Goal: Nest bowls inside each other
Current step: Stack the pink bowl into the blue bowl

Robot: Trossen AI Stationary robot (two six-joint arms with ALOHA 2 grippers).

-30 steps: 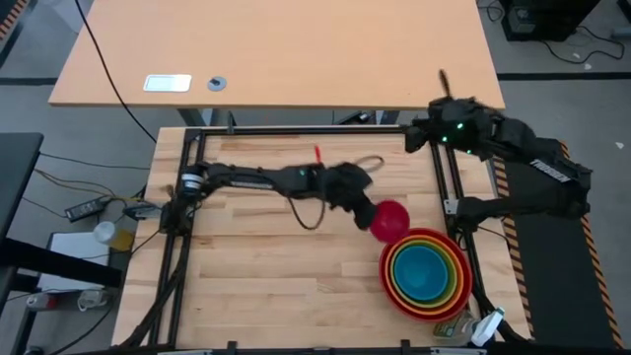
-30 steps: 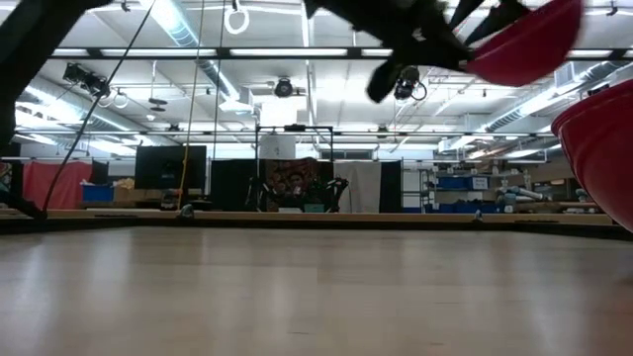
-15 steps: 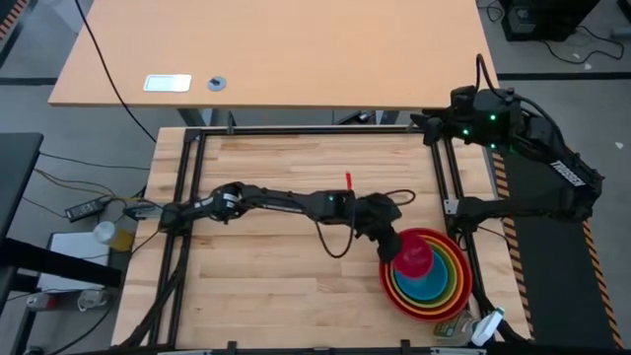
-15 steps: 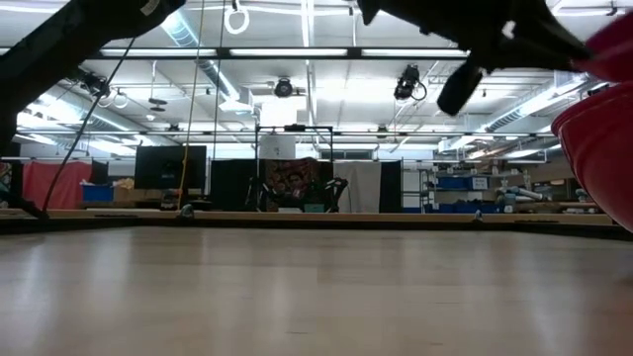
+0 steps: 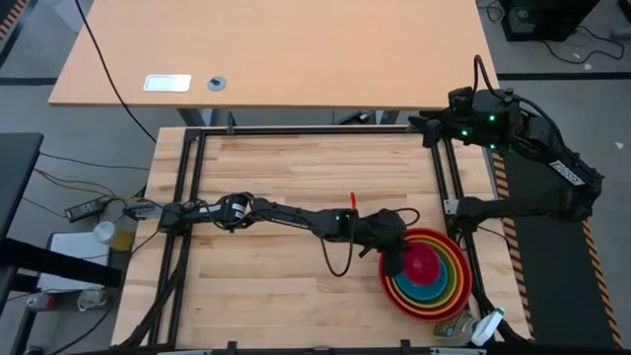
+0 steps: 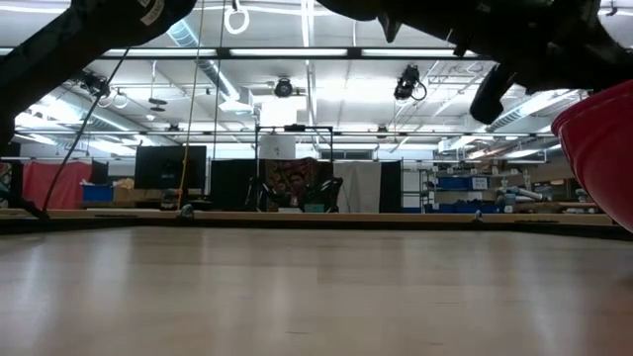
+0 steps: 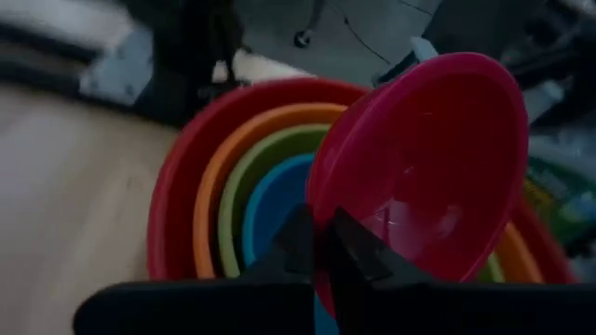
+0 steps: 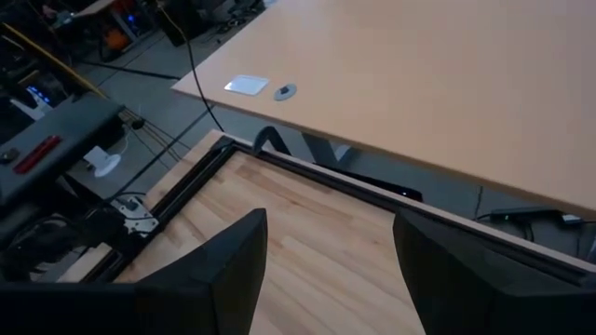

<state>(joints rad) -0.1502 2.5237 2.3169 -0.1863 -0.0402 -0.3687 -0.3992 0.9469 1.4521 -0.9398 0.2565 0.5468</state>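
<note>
Near the table's right edge stand four nested bowls: red (image 7: 172,214), orange (image 7: 209,200), lime green (image 7: 237,195) and blue (image 7: 270,209). This stack (image 5: 452,288) also shows as a red wall (image 6: 603,148) in the low view. Over it is the magenta pink bowl (image 5: 426,264) (image 7: 428,167), tilted, with my left gripper (image 5: 399,258) (image 7: 321,237) shut on it. My left arm reaches across the table from the left. My right gripper (image 5: 426,126) (image 8: 326,265) waits open, raised over the far right corner. My left gripper grips the pink bowl's rim (image 7: 321,265) on the side nearest the arm, one finger inside the bowl (image 7: 358,251) and one outside (image 7: 296,244). The fingers come from the table's left, slanting down. The bowl is tipped up on edge over the blue bowl; I cannot tell whether it touches it.
Black frame rails (image 5: 449,182) run around the wooden table. A small bottle and bits (image 5: 463,330) lie at the near right corner. A tan desk (image 5: 276,49) stands beyond the far edge. Bare wood (image 5: 256,286) spreads over the middle and left.
My left gripper has gone toward the table's right and near edges and down, carrying the pink bowl from beside the stack to over the blue bowl. The wrist has rolled, and the bowl has tipped with it. My right arm has drawn back slightly toward the far right corner.
</note>
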